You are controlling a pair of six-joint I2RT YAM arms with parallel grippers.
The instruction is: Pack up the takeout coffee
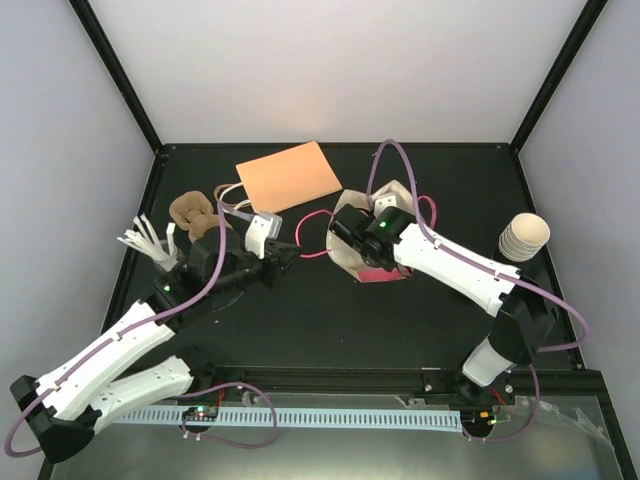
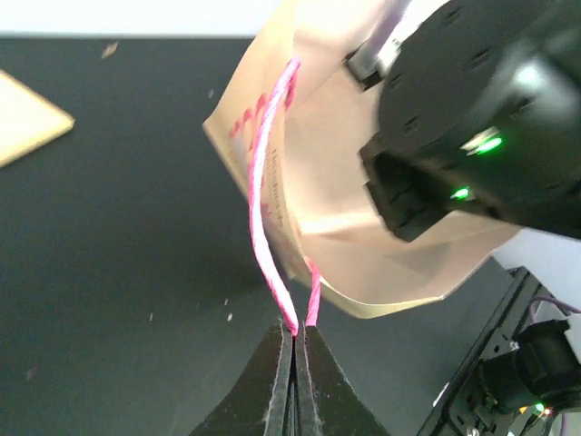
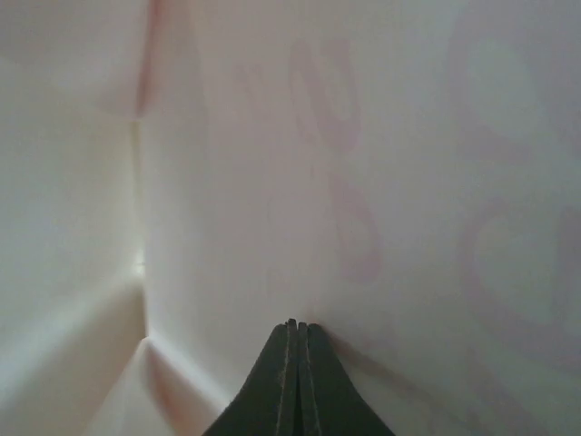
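Left jaws pinch the pink handle (image 2: 256, 204) of the paper bag (image 2: 336, 227), right jaws shut inside it; the takeout coffee (image 1: 524, 238) at right looks light, crushable: grip its ribbed wall gently.

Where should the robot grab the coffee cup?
Probably the ribbed side wall of the takeout coffee, below its open rim, coming from the near side. It seems to stand upright and alone, so the round wall is free to clamp.

Matt tan paper bag (image 2: 336, 209) with pink twisted-cord handle (image 2: 259, 209), ribbed paper cup (image 1: 524, 238), rough brown pulp carrier (image 1: 192, 208), dust-specked matt black desk (image 2: 118, 254).
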